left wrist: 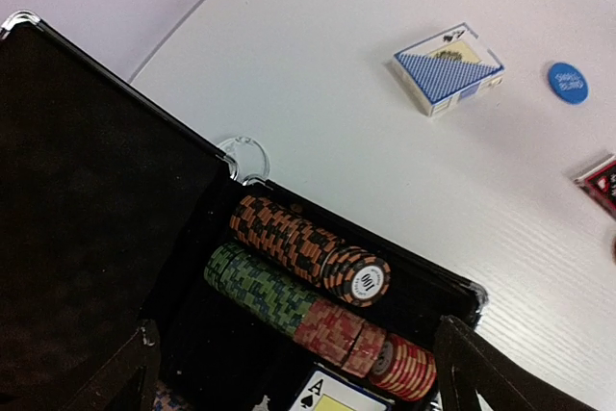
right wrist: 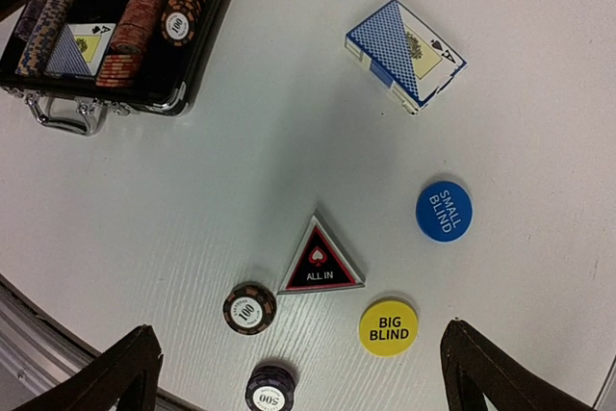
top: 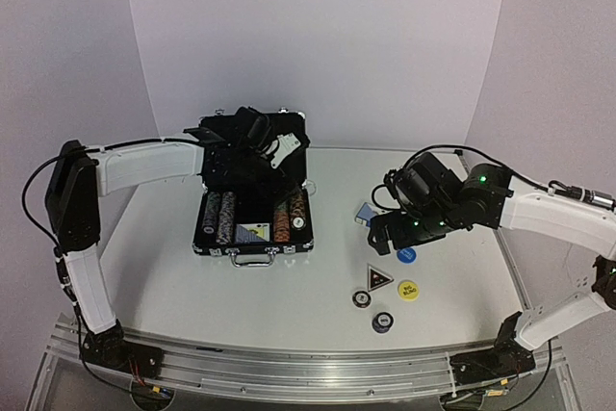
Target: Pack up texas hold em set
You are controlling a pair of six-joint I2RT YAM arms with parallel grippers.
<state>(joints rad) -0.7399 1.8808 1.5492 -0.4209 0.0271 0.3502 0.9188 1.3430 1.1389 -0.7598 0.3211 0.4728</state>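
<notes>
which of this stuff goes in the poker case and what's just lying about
For the job: case, racked chips, loose deck, small blind button, big blind button, all-in marker, 100 chip, 500 chip.
Just lying about: nothing seen.

The left arm [top: 144,166] rises from its base at the near left, bends at the elbow and reaches right and toward the far side, with the wrist tipped downward. The left gripper [top: 277,146] hangs with its jaws spread wide and empty. In its wrist view the fingers [left wrist: 125,377] show only at the lower corners. The right arm [top: 549,211] rises from the near right, folds at the right edge and stretches left toward the middle. The right gripper [top: 387,235] points down, jaws wide apart and holding nothing.
</notes>
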